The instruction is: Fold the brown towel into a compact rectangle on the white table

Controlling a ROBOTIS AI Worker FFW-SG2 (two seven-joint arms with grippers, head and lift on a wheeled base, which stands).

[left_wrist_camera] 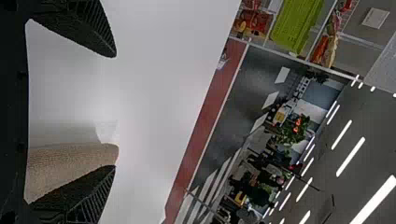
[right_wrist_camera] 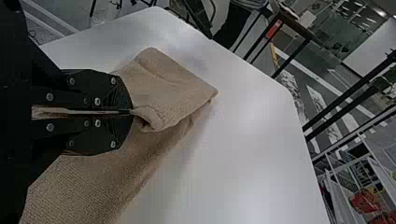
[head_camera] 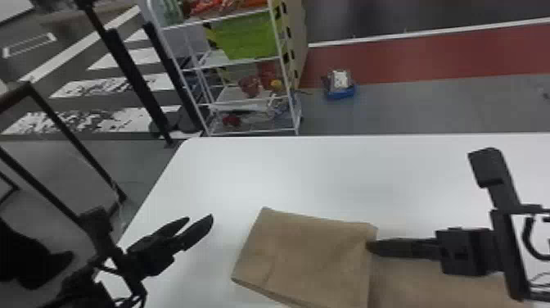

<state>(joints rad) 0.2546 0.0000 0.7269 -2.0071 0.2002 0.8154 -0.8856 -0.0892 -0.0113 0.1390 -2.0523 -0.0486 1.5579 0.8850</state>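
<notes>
Setting a fold, the right gripper (head_camera: pixel 370 246) clamps the towel (head_camera: pixel 307 254) in closed jaws on the bench (head_camera: pixel 327 176); beside the towel, the left gripper (head_camera: pixel 200 218) holds its jaws wide, empty. Next should come release without dragging. The right wrist view reveals a curled lip (right_wrist_camera: pixel 156 116), the head view the towel's flat top.

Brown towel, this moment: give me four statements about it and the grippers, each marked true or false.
1. The right gripper is clamped on the brown towel. True.
2. The left gripper is also clamped on the towel. False: its fingers stand apart, left of the towel in the head view.
3. The towel is spread out in a single layer. False: part is folded over.
4. The towel lies on the white table. True.
</notes>
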